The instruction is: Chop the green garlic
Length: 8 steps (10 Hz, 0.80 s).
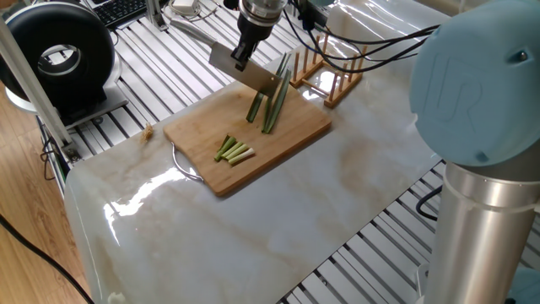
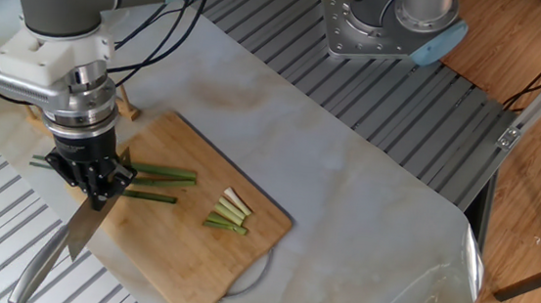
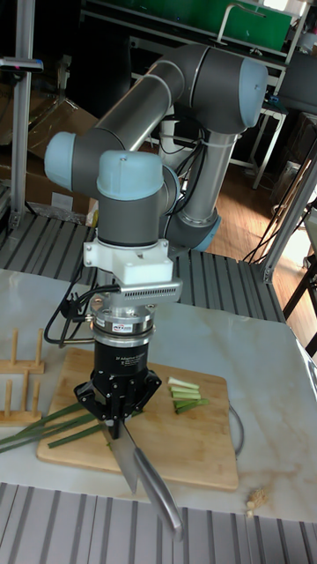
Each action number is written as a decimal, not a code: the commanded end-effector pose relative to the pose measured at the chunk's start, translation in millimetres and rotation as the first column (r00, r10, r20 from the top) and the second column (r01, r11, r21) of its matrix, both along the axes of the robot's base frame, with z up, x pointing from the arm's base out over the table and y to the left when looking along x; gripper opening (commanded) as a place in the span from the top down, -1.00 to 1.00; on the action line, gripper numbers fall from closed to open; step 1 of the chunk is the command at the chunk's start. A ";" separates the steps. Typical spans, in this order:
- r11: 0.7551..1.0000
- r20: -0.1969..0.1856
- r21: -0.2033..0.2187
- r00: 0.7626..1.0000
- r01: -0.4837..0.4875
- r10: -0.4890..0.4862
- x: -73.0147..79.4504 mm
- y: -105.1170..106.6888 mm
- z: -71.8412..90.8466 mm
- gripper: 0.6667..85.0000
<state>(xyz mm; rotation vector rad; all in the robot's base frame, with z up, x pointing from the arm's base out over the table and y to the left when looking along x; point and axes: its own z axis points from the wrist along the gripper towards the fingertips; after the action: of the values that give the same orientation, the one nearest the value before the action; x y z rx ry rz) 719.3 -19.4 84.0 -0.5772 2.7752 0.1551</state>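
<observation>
Long green garlic stalks (image 1: pixel 272 101) (image 2: pixel 157 173) (image 3: pixel 42 424) lie across the far end of a bamboo cutting board (image 1: pixel 291 135) (image 2: pixel 172 243) (image 3: pixel 195 451). Several short cut pieces (image 1: pixel 234 151) (image 2: pixel 229 212) (image 3: pixel 185 394) sit in a small pile mid-board. My gripper (image 1: pixel 242 57) (image 2: pixel 96 195) (image 3: pixel 115 425) is shut on the blade of a knife (image 1: pixel 246 73) (image 2: pixel 80 235) (image 3: pixel 130 458). The blade hangs just above the stalks, tilted, and clear of the board. The stalks' leafy ends stick out past the board's edge.
A wooden peg rack (image 1: pixel 331 74) (image 3: pixel 18 361) stands just beyond the board beside the stalks. A metal handle loop (image 1: pixel 184 166) juts from the board's near end. The marble top gives way to a slatted metal table (image 1: pixel 160 67). A black round device (image 1: pixel 59 55) sits far left.
</observation>
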 end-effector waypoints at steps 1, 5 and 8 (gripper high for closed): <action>1.000 -0.003 0.024 1.000 0.008 -0.008 -0.7 3.5 1.6 0.98; 1.000 0.009 -0.015 1.000 -0.002 0.002 1.2 -6.7 2.0 0.98; 1.000 0.006 -0.004 1.000 0.002 -0.002 0.1 -5.2 3.6 0.98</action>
<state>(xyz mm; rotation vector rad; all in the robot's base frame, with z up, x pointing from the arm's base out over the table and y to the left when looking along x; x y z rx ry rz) 718.7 -24.6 84.7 -0.5883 2.7746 0.1334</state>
